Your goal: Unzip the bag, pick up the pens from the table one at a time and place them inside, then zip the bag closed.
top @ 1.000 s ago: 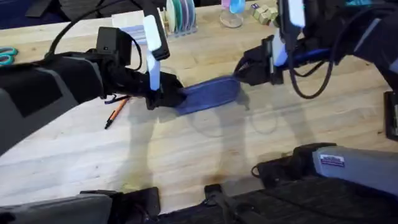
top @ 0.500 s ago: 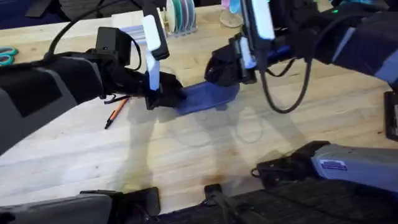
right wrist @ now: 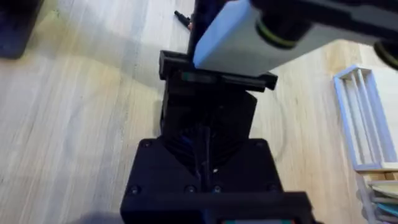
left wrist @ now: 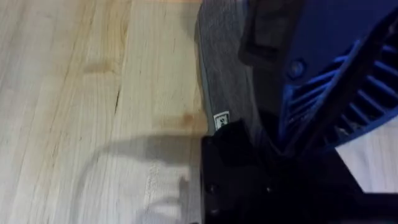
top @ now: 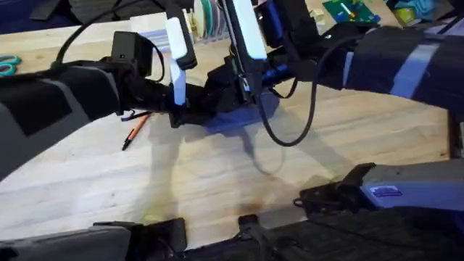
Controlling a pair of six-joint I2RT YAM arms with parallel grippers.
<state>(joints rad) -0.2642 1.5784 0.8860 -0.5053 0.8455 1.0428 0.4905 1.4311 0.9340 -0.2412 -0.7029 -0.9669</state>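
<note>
The blue-grey bag lies mid-table, its fabric close in the left wrist view. My left gripper is shut on the bag's left end, with one black finger against the fabric. Reaching across from the right, my right gripper sits over the bag's left part, right beside the left gripper. Its fingers are pressed together, seemingly on the zip, though the pull itself is hidden. An orange pen with a black end lies on the table, left of the bag under the left arm.
Teal-handled scissors lie at the far left edge. A white slatted box holding coloured discs stands at the back, its rails visible in the right wrist view. A green board lies at the back right.
My right gripper has travelled along the bag from its right end to its left part. The left gripper and the bag's left end have stayed put.
</note>
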